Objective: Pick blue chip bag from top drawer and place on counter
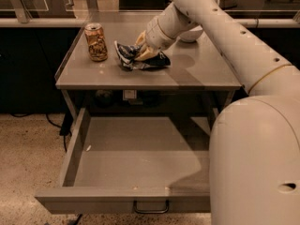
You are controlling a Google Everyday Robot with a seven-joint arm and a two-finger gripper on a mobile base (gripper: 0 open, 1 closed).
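Observation:
The blue chip bag (127,55), crumpled navy foil with white edges, rests on the counter (197,69) near its middle. My gripper (143,48) reaches down from the right and is opening at the bag's top right part, with yellowish fingers (149,54) on either side of it. The top drawer (140,163) is pulled fully open below the counter, and I see nothing inside it. Its dark bar handle (151,207) is at the front centre.
A tan patterned drink can (96,42) stands upright on the counter's left, close to the bag. A white bowl (193,33) sits behind my arm at the back right. My large white arm and body (253,153) cover the right side. Speckled floor is on the left.

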